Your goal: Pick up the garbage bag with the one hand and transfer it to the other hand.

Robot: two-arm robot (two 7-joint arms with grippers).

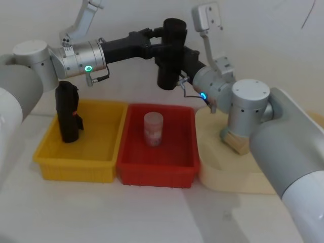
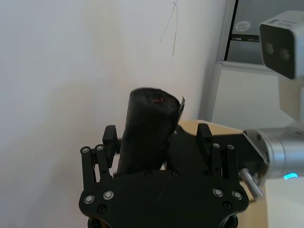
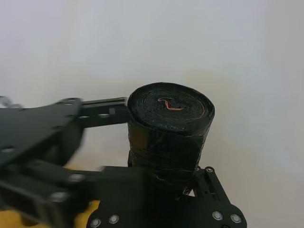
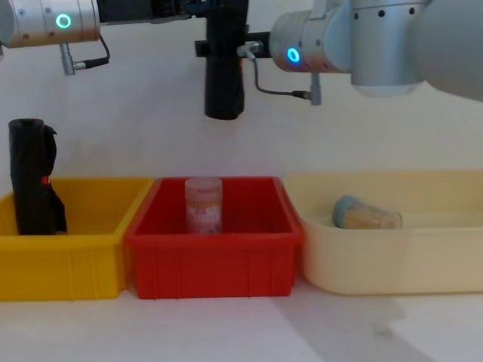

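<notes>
The garbage bag (image 1: 170,50), a thick black roll with a small red mark on its top (image 3: 169,105), hangs upright in the air above the red bin. My right gripper (image 1: 175,65), blue ring lit, reaches in from the right and is shut on the roll's middle (image 3: 168,142). My left gripper (image 1: 161,44), green ring lit, comes in from the left with its fingers (image 2: 110,136) on either side of the roll (image 2: 147,128). A gap shows beside one finger, so it stands open. In the chest view the roll (image 4: 224,72) hangs between both arms.
Below stand three bins in a row. The yellow bin (image 1: 76,169) holds a slimmer black roll (image 1: 68,111). A clear pinkish jar (image 1: 153,129) stands in the red bin (image 1: 157,174). The cream tray (image 1: 228,177) holds a tipped cylinder (image 4: 366,215).
</notes>
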